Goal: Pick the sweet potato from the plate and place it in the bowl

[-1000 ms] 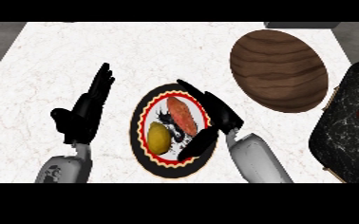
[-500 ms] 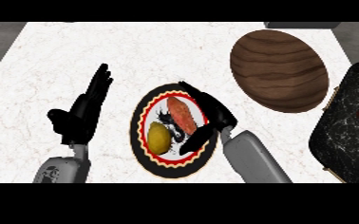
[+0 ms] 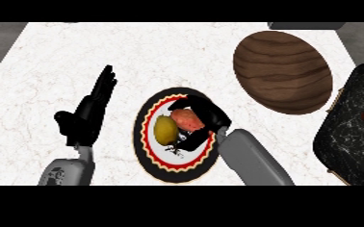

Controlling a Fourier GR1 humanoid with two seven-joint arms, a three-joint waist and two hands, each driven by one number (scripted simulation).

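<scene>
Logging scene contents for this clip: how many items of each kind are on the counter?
Produce: 2 (orange-red sweet potato, yellow-green pear-shaped fruit)
Plates: 1 (black round plate with red-and-cream rim)
Bowls: 1 (brown wooden bowl)
Other: 1 (black marbled object at the right edge)
Total: 5

Sweet potato (image 3: 187, 119): an orange-red, elongated tuber, lying tilted on the right half of the plate (image 3: 146, 125), partly enclosed by dark fingers curled along its right side. Plate: round, black-rimmed, with a red and yellow scalloped band and a white centre, set on the counter at lower centre. Bowl (image 3: 283, 71): large, round, of dark brown wood grain, placed up and to the right of the plate, apart from it.
</scene>
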